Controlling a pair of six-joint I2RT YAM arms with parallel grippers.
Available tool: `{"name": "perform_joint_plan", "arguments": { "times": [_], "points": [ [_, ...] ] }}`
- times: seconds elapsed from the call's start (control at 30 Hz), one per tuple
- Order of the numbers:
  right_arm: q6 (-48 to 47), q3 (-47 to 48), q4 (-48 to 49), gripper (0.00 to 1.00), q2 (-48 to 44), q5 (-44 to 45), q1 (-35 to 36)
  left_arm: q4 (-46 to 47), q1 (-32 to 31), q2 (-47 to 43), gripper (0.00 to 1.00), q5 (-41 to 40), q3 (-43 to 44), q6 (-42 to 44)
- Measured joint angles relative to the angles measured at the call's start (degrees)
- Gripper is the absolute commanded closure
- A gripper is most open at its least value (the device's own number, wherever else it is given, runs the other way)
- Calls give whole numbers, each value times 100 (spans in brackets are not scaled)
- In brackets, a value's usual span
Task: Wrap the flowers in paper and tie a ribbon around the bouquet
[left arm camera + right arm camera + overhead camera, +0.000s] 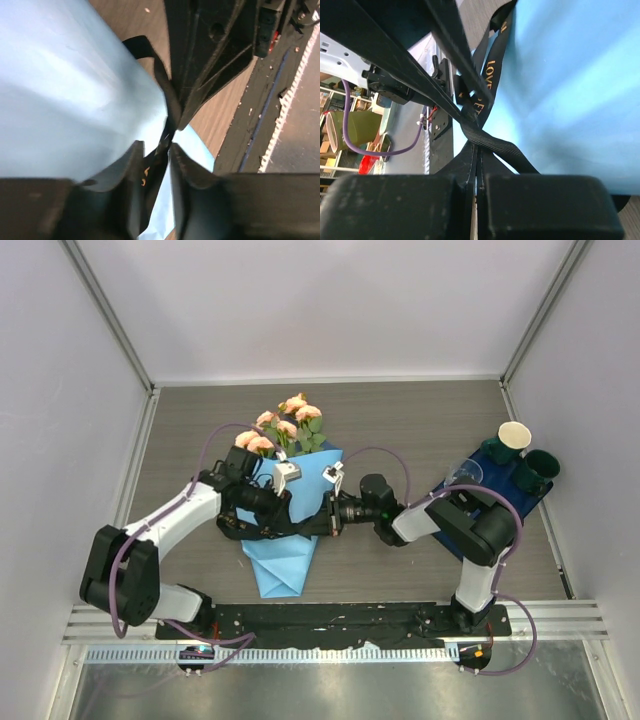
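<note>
The bouquet lies mid-table: pale pink flowers [285,425] stick out of a cone of light blue paper [285,560]. A black ribbon [262,532] with gold lettering crosses the cone's narrow part. Both grippers meet over it. My left gripper [300,520] [155,147] has its fingers slightly parted, and the ribbon [156,165] hangs loose in the gap against the paper [65,90]. My right gripper [322,520] [477,150] is shut, pinching the twisted ribbon [492,75] at its tips beside the paper [570,75].
A dark navy mat [455,490] at the right holds two green cups [540,470] and a clear cup [463,473]. A black rail [330,620] runs along the near edge. Enclosure walls ring the table.
</note>
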Motion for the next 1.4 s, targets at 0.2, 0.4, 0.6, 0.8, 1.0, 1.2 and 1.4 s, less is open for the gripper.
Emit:
{"name": "perform_joint_plan", "arguments": {
  "times": [0.2, 0.4, 0.6, 0.8, 1.0, 1.2, 1.4],
  "points": [
    [166, -155, -348, 100, -109, 249, 11, 468, 330, -264, 15, -452, -26, -1241],
    [81, -101, -1102, 100, -330, 581, 11, 389, 1021, -988, 20, -2304, 39, -2964],
    [20, 131, -1635, 100, -372, 804, 57, -437, 2092, -385, 53, -4168, 852, -4006],
    [-55, 313, -1915, 100, -372, 909, 133, -435, 2992, 649, 33, -4345, 887, -4225],
    [-72, 345, -2028, 100, -372, 975, 162, -431, 2981, 1517, 32, -4334, 1222, -4975],
    [-142, 374, -2205, 100, -372, 1036, 210, -413, 3032, 1943, 26, -4492, 1554, -6201],
    [-249, 374, -2343, 100, -374, 1093, 243, -424, 3088, 2415, 27, -4273, 1784, -7346]
  ]
}}
